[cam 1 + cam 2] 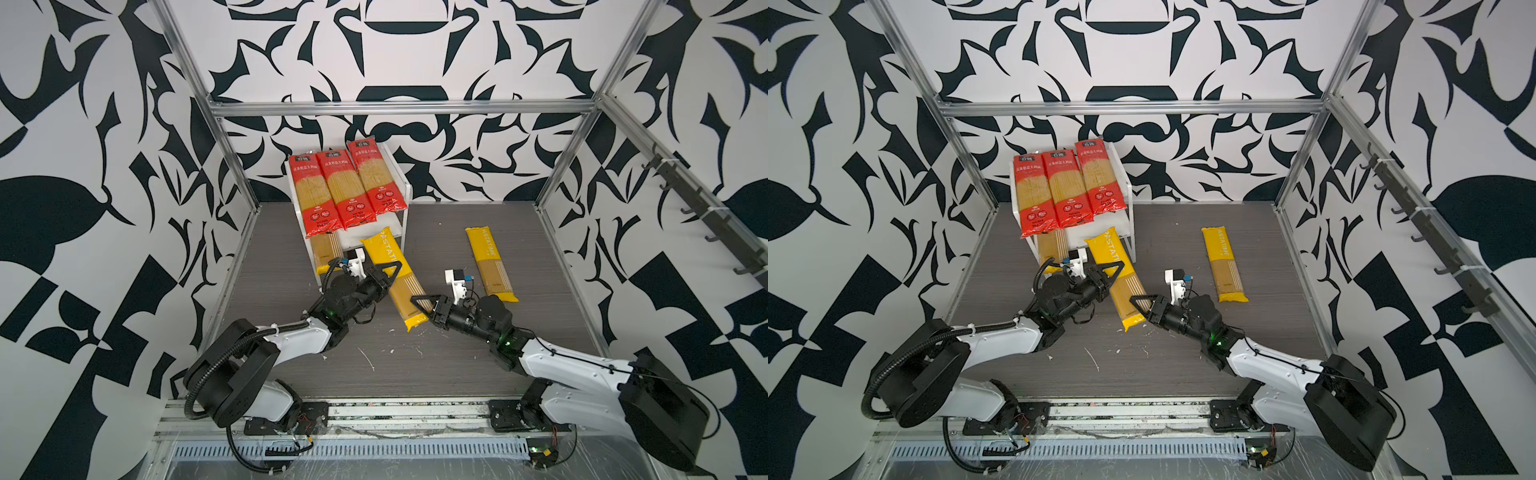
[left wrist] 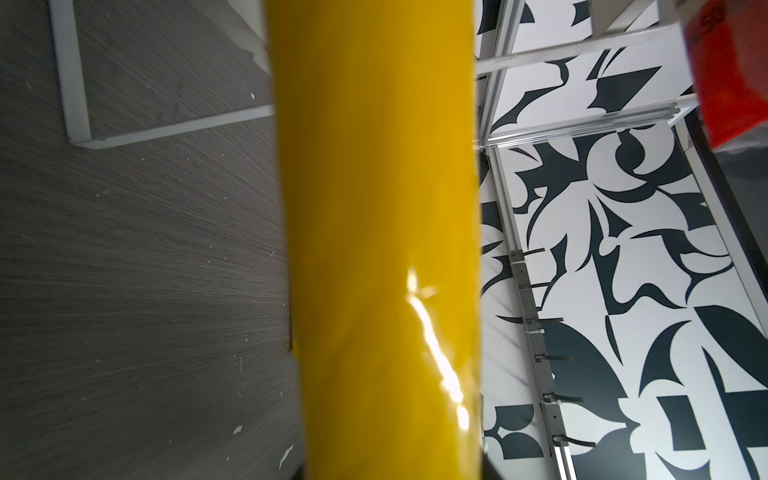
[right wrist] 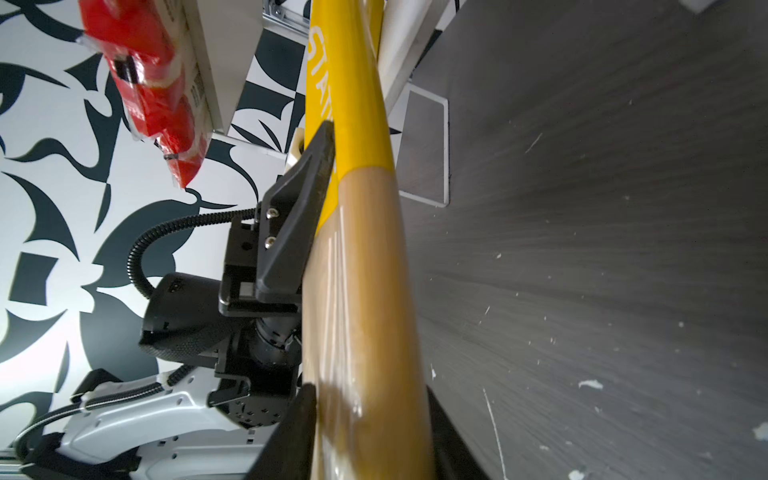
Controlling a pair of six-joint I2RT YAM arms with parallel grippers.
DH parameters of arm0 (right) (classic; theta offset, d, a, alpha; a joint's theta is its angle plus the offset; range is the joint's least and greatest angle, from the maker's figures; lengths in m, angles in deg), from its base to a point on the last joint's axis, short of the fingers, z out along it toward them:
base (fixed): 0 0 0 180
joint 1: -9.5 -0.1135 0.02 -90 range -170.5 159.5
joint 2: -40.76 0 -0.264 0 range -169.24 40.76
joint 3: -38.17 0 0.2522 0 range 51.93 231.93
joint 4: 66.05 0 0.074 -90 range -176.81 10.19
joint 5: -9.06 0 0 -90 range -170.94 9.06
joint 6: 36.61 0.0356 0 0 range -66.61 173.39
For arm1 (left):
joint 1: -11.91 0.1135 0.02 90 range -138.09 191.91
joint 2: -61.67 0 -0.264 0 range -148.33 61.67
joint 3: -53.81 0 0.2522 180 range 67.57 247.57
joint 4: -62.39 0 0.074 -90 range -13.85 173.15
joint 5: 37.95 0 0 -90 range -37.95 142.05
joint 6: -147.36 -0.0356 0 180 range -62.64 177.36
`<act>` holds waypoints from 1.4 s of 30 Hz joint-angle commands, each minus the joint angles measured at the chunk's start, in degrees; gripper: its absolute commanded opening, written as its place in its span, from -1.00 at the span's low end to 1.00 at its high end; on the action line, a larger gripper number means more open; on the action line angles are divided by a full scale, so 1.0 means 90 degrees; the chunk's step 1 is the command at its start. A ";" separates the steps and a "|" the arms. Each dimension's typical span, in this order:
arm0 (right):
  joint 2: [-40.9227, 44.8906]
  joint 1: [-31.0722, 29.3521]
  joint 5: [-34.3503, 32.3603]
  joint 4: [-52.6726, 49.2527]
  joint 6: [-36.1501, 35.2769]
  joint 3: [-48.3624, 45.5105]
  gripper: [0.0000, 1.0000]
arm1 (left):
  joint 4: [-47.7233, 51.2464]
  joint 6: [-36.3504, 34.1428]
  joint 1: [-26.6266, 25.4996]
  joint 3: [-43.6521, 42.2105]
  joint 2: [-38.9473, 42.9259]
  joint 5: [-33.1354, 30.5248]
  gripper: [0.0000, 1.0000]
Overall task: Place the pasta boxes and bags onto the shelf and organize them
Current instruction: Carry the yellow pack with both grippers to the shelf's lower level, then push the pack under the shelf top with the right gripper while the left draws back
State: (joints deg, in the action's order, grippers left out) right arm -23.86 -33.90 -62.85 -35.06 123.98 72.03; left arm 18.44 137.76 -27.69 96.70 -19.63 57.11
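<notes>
Jaws of the left gripper [image 1: 394, 272] are pinching the yellow pack [image 1: 405, 291] mid-length, jaws of the right gripper [image 1: 417, 303] are pinching its 5 o'clock end, its 11 o'clock end is lying at the shelf [image 1: 395, 168] lower tier.

Grey woodgrain tabletop [image 1: 457, 370], patterned black-and-white walls [image 1: 83, 166], aluminium frame [image 1: 399, 109], hook rail [image 1: 706, 210]

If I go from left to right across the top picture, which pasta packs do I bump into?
Three red packs on the white shelf → tilted yellow pack → flat yellow pack lying alone.
</notes>
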 commanded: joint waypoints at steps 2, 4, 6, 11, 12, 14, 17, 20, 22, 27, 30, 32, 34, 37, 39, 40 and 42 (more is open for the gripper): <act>-0.0028 -0.0051 -0.0438 0.0825 0.0028 0.0218 -0.63 | -0.0553 0.0078 0.0116 0.0184 0.0555 -0.0018 -0.06; -0.0090 -0.0050 -0.0507 0.0917 0.0035 0.0278 -0.77 | -0.0204 -0.0092 0.0126 0.0191 0.0781 -0.0009 0.14; -0.0224 -0.0050 -0.0525 0.1008 0.0048 0.0417 -0.82 | 0.0309 -0.0312 0.0133 0.0229 0.1121 0.0024 0.27; -0.0892 -0.0041 -0.0496 0.1518 0.0091 0.0960 -0.95 | 0.1590 -0.0837 0.0132 0.0184 0.1749 0.0176 0.41; -0.1045 -0.0025 -0.0506 0.1625 0.0111 0.1082 -0.96 | 0.1743 -0.0906 0.0132 0.0124 0.1842 0.0169 0.42; -0.1406 0.0012 -0.0520 0.1840 0.0145 0.1397 -0.98 | 0.2095 -0.1045 0.0132 -0.0002 0.2093 0.0143 0.46; -0.2006 0.0092 -0.0559 0.2164 0.0287 0.1872 -1.00 | 0.2612 -0.1262 0.0113 -0.0167 0.2502 0.0014 0.49; -0.2674 0.0154 -0.0554 0.2466 0.0492 0.2425 -1.00 | 0.3121 -0.1509 0.0065 -0.0326 0.2903 -0.0155 0.50; -0.3004 0.0164 -0.0569 0.2449 0.0526 0.2812 -1.00 | 0.3547 -0.1673 0.0016 -0.0386 0.3164 -0.0249 0.51; -0.3872 0.0183 -0.0744 0.2246 0.0672 0.3644 -1.00 | 0.4903 -0.2016 -0.0141 -0.0466 0.3838 -0.0552 0.48; -0.4362 0.0183 -0.0797 0.2233 0.0769 0.4133 -1.00 | 0.6055 -0.2340 -0.0248 -0.0341 0.4173 -0.0862 0.46; -0.4575 0.0184 -0.0838 0.2046 0.0735 0.4415 -1.00 | 0.6543 -0.2381 -0.0269 -0.0351 0.4363 -0.0959 0.44; -0.4712 0.0183 -0.0823 0.1669 0.0634 0.4686 -1.00 | 0.6751 -0.2372 -0.0270 -0.0421 0.4511 -0.0936 0.43; -0.4864 0.0174 -0.0849 0.1297 0.0546 0.4952 -1.00 | 0.7377 -0.2375 -0.0281 -0.0392 0.4732 -0.0899 0.40; -0.4976 0.0178 -0.0835 0.1168 0.0588 0.5086 -1.00 | 0.7910 -0.2381 -0.0278 -0.0332 0.4942 -0.0931 0.40; -0.5045 0.0174 -0.0805 0.1061 0.0604 0.5176 -1.00 | 0.8163 -0.2415 -0.0275 -0.0323 0.5073 -0.0979 0.40; -0.5181 0.0128 -0.0742 0.0926 0.0635 0.5370 -1.00 | 0.8519 -0.2467 -0.0270 -0.0300 0.5270 -0.1130 0.40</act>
State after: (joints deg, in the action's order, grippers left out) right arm -71.20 -32.50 -69.45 -30.03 130.84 115.72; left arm 85.95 117.02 -30.03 92.65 25.53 49.26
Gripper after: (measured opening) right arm 0.171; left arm 0.699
